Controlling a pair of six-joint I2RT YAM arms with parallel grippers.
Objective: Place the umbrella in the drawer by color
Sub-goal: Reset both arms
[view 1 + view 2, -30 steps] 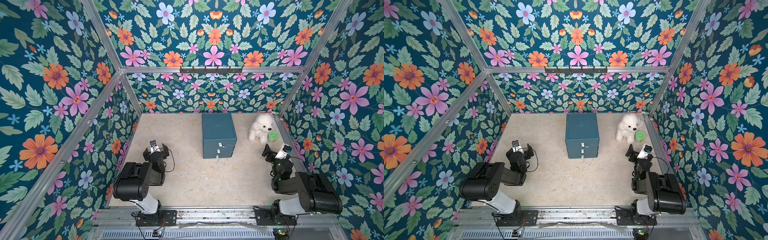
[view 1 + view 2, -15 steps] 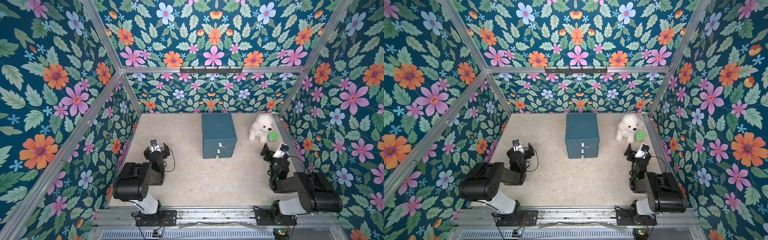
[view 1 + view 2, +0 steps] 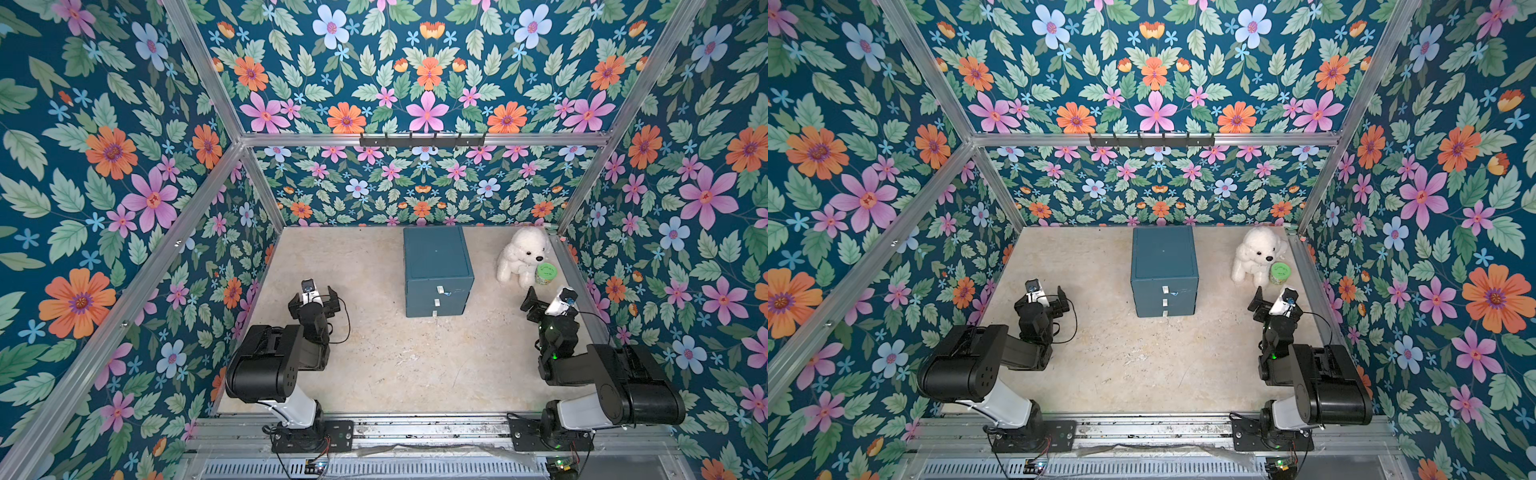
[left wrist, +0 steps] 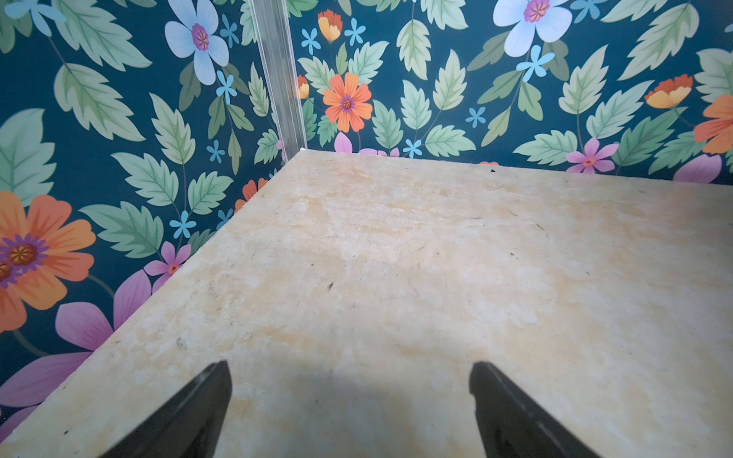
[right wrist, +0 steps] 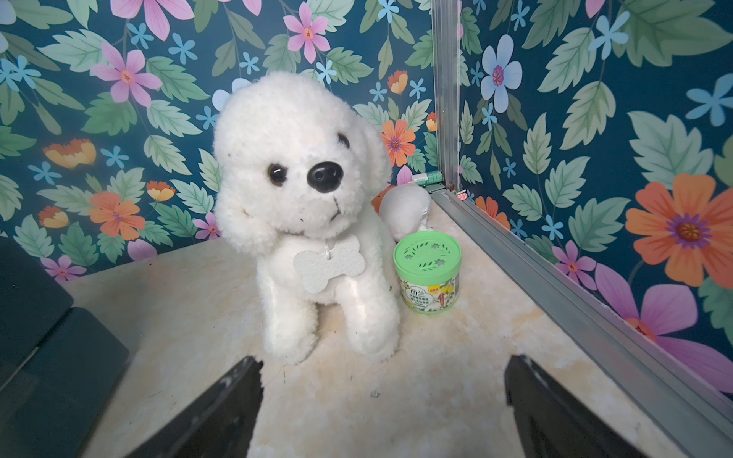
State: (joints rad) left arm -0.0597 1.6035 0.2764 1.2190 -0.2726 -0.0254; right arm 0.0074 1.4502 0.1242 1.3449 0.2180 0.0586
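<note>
Your left gripper [image 4: 349,370] and right gripper [image 5: 382,366] both have the jaws wide open and hold nothing. The blue drawer cabinet [image 3: 436,257] stands at the back middle of the desk [image 3: 395,365], with its drawers closed. A white plush dog [image 5: 301,178] sits in front of the right jaws, with a green jar [image 5: 427,269] just beside it. Where the umbrella is, I cannot tell.

Both top views sit high at the front, looking down and back, nearly the same shot, dark blue drawer cabinet [image 3: 436,266] near mid-frame. Left wrist view hangs low over the mottled beige tabletop [image 4: 436,257], facing a wall corner [image 4: 279,87]. Right wrist view's close on the fluffy white plush dog [image 5: 309,206] — it's in both top views too.
</note>
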